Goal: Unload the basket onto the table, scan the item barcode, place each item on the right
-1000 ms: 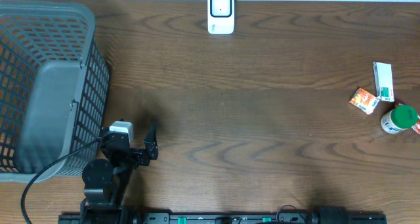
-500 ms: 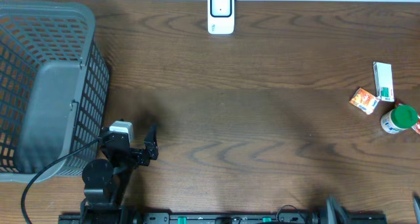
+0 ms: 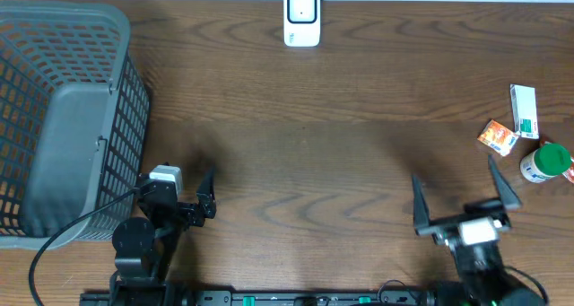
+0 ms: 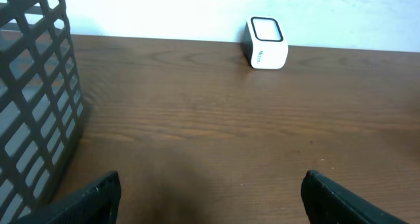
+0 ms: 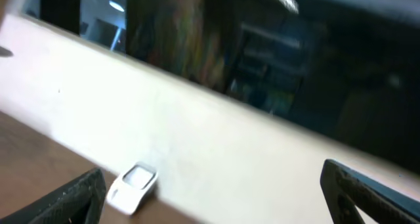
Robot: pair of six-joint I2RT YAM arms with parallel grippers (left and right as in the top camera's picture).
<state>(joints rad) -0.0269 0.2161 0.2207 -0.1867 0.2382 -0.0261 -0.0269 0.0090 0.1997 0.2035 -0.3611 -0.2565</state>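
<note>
1. R gripper (image 3: 452, 169) was seen at lower right of the overhead view, jaws spread wide, nothing held. L gripper (image 4: 213, 184) was seen at lower left, just beside the basket (image 3: 54, 118), also wide and empty.
2. Four items were found bunched at the right edge of the overhead view: box (image 3: 524, 111), packet (image 3: 498, 136), bottle and a red item partly behind the bottle (image 3: 545, 162). Which one was meant could not be told.
3. Risk: with jaws that wide and the items so close together, a neighbour could be knocked aside, or two caught at once.
4. Risk: the bottle was judged upright and round, so it could be tipped or rolled if it were nudged from the side by a finger.
5. Risk: no barcode could be made out on any item, so a scan could fail if the code face were turned away from the scanner (image 3: 302, 17) at top centre.
6. Risk: the R wrist view was blurred and aimed above the table. Only the scanner was shown there, at lower left, so the approach could be misjudged.
7. Rel. to the R gripper, the items lay up and to the right, near but apart, with the packet nearest. Rel. to the L gripper, they lay well apart, across the whole frame.
</note>
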